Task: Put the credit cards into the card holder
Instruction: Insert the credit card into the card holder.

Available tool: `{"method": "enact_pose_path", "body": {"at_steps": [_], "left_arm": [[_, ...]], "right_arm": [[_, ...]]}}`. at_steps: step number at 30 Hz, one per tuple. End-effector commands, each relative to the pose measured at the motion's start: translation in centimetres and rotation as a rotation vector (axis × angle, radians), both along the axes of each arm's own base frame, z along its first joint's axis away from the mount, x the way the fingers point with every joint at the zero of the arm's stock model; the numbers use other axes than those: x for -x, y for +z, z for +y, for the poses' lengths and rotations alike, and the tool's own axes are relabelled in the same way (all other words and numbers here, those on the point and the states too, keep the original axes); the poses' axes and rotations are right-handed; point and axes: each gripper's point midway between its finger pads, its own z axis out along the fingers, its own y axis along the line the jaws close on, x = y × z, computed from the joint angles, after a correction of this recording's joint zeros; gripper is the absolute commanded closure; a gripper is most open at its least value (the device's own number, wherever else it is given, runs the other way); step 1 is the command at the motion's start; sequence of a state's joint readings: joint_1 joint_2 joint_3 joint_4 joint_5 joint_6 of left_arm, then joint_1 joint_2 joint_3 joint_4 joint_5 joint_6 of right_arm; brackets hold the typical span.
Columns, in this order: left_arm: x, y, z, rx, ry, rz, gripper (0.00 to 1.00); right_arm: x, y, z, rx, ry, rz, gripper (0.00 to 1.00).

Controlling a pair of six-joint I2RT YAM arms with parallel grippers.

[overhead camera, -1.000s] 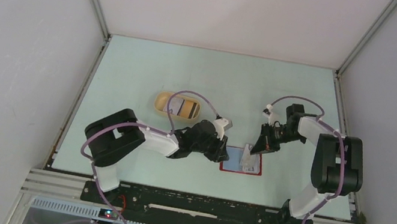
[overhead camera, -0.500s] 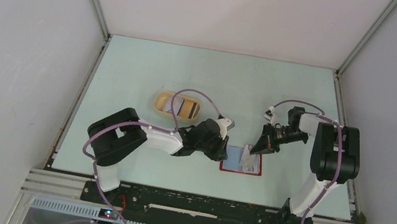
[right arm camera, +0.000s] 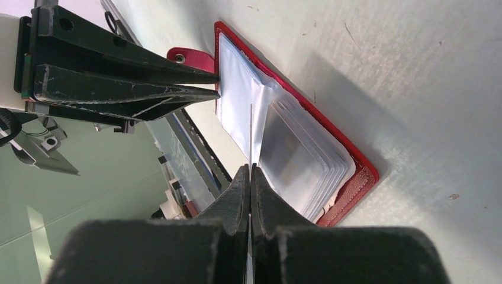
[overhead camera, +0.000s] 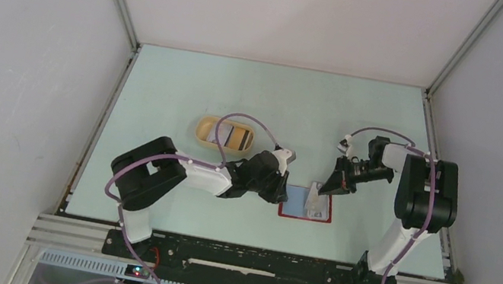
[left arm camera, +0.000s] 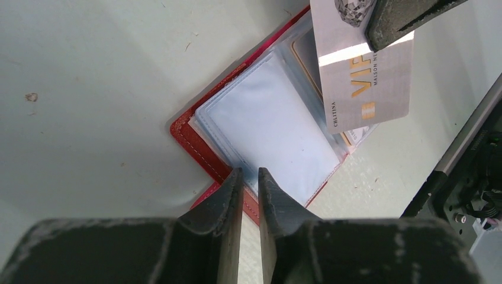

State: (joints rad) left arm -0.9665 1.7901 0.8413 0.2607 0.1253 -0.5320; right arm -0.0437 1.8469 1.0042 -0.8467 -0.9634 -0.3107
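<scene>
- The right gripper [right arm camera: 250,173] was clamped on a pale credit card [left arm camera: 367,89], held on edge just above the card holder [left arm camera: 266,130], which lay open on the table [overhead camera: 188,85] between the two arms
- The holder lay straight ahead of the right fingertips, with the holder's long axis running across the table; we judged the card's leading edge aimed at the gap between the flat sleeve [right arm camera: 237,100] and the fanned sleeves [right arm camera: 308,165]
- The left gripper [left arm camera: 248,174] sat at the holder's left edge, jaws a sliver apart; we could not tell whether they pinched it
- We read "VIP" and "CHLITINA" on the card
</scene>
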Motion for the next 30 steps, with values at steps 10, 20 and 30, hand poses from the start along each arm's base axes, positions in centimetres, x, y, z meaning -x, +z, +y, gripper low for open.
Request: {"method": "enact_pose_path", "body": {"at_steps": [10,20,30], "left_arm": [[0.6,-2.7,1.7,-0.095,0.041,0.054,0.81],[0.7,-2.7,1.7,-0.090,0.040,0.057,0.81],[0.8,-2.5,1.7,-0.081,0.036,0.055,0.81]], "right_arm": [[-0.7,-0.3,0.5,0.011,0.025,0.004,1.00],[-0.2,1.1,1.4,-0.066,0.061,-0.016,1.00],[-0.5,0.3,1.0,-0.023,0.044,-0.002,1.00]]}}
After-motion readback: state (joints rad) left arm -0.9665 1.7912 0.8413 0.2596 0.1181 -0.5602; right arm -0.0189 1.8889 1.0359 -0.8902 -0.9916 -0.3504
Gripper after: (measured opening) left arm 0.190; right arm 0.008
